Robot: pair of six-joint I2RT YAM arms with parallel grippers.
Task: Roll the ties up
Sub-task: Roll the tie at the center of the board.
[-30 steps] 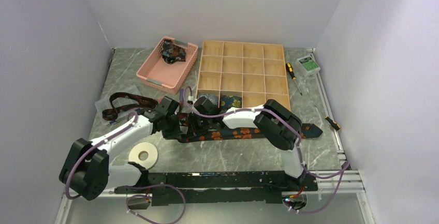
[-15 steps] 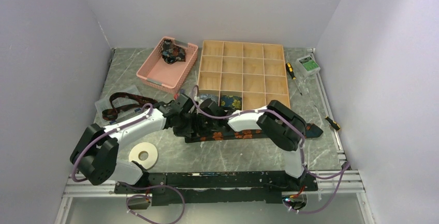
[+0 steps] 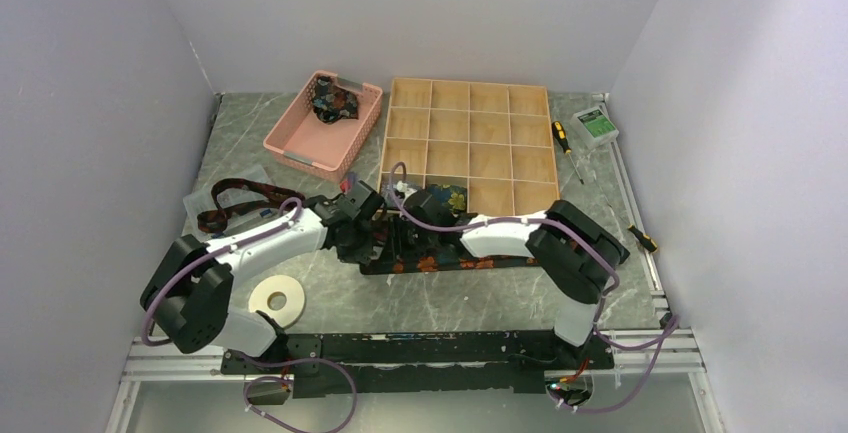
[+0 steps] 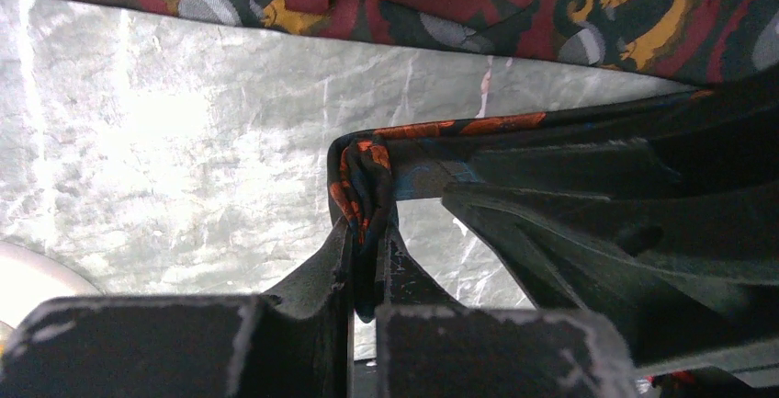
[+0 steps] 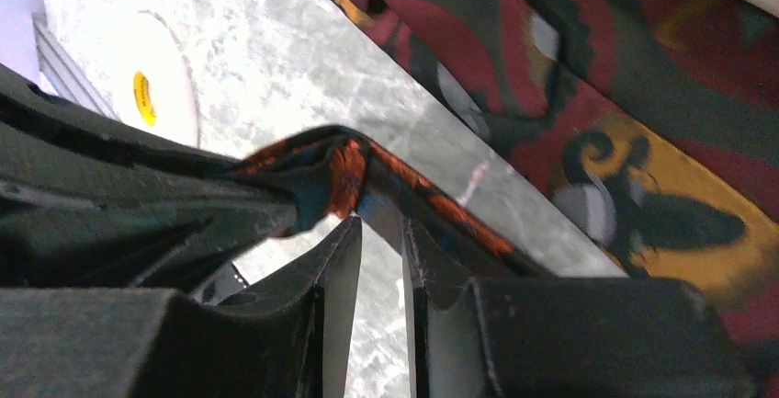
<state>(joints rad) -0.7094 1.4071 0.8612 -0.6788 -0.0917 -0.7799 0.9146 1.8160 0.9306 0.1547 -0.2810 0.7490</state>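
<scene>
Marble table (image 3: 480,303), both arms reaching in to its middle. Wooden divided tray (image 3: 466,81) against the far edge. Pink basket (image 3: 300,148) beside it toward the far-left corner, with a bundled tie (image 3: 333,103) inside. Navy orange-flowered tie (image 3: 470,264) is stretched along mid-surface, just short of the tray's near rim. White tape ring (image 3: 277,300) toward the near-left corner. I read the left gripper (image 4: 367,233) as pinching that tie's folded end. The right gripper (image 5: 381,228) has its jaws slightly parted, fabric at their tips.

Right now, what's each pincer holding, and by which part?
Left pincer clamps the orange-flowered tie at a bunched fold. Right pincer holds nothing: jaws apart, that fold just past its tips.
</scene>
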